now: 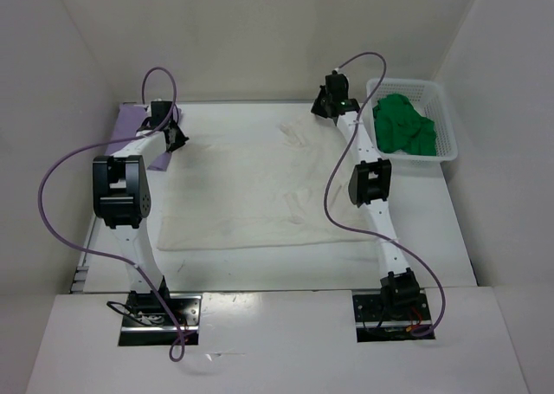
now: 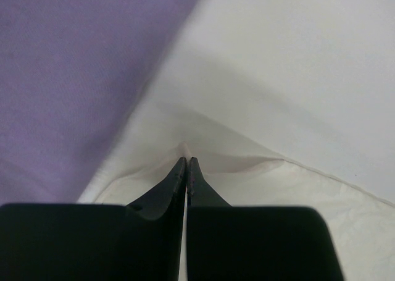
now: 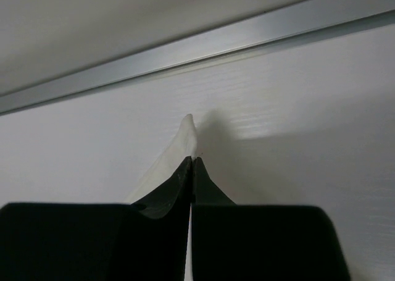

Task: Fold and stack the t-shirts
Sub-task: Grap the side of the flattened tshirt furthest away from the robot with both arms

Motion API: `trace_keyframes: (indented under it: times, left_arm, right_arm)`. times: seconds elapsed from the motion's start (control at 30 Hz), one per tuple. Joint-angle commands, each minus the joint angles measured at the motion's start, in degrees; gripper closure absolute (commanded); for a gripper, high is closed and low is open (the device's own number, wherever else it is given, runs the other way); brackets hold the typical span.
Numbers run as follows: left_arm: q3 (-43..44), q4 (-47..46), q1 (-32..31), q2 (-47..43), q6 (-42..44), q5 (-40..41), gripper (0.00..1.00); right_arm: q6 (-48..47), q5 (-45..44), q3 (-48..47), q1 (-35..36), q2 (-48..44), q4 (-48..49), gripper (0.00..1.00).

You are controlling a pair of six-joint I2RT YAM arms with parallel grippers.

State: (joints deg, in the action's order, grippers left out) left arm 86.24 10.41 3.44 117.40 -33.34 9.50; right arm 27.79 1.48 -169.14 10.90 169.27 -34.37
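The cream-white t-shirt (image 1: 251,190) lies spread across the middle of the table. My left gripper (image 1: 177,140) is at its far left corner, shut on a pinch of the cream cloth (image 2: 247,188); the jaws (image 2: 187,160) meet on a raised fold. My right gripper (image 1: 325,109) is at the far right corner, also shut on cream cloth, a tip of which (image 3: 187,130) pokes out past the jaws (image 3: 192,160). The lavender-purple t-shirt (image 1: 130,121) lies just left of the left gripper and fills the left wrist view's left side (image 2: 74,77). The bright green t-shirt (image 1: 403,125) sits crumpled in the basket.
A white lattice basket (image 1: 443,108) stands at the far right of the table. White walls enclose the back and sides. A metal rail (image 3: 185,49) runs along the table's far edge just beyond the right gripper.
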Motion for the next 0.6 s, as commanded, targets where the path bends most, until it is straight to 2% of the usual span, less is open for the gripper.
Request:
trace_keyframes:
  times: [0.0, 0.13, 0.23, 0.37, 0.4, 0.43, 0.47, 0.57]
  left_arm:
    - [0.2, -1.4, 0.2, -3.2, -0.1, -0.5, 1.0]
    - [-0.4, -1.4, 0.2, -4.9, -0.1, -1.7, 1.0]
    - [-0.9, -2.0, 0.2, -4.9, -0.7, -2.4, 1.0]
    - [-0.9, -2.0, 0.2, -4.9, -0.1, -2.4, 1.0]
    - [-1.7, -2.0, 0.2, -4.9, -0.1, -2.4, 1.0]
    - [-1.7, -2.0, 0.2, -4.9, -0.1, -2.4, 1.0]
    - [-2.7, -2.0, 0.2, -5.5, 0.5, -1.9, 1.0]
    - [-6.5, -2.9, 0.7, -8.5, 0.5, -2.5, 1.0]
  right_arm:
    - [1.4, 2.1, -7.1, -0.9, -4.1, -2.0, 1.0]
    - [-2.2, 5.5, -8.1, -1.5, -10.8, -8.6, 1.0]
    - [-3.4, 9.0, -2.1, -2.0, -17.5, -11.4, 1.0]
    - [-4.8, 11.5, 15.1, -4.4, -27.7, -10.8, 1.0]
    - [-4.8, 11.5, 25.8, -4.9, -30.6, -7.3, 1.0]
    - [-4.8, 11.5, 32.2, -4.9, -37.9, -4.2, 1.0]
    - [-4.8, 12.4, 44.7, -5.5, -41.9, -0.6, 1.0]
    - [-4.2, 13.0, 57.1, -6.1, -51.6, 4.1, 1.0]
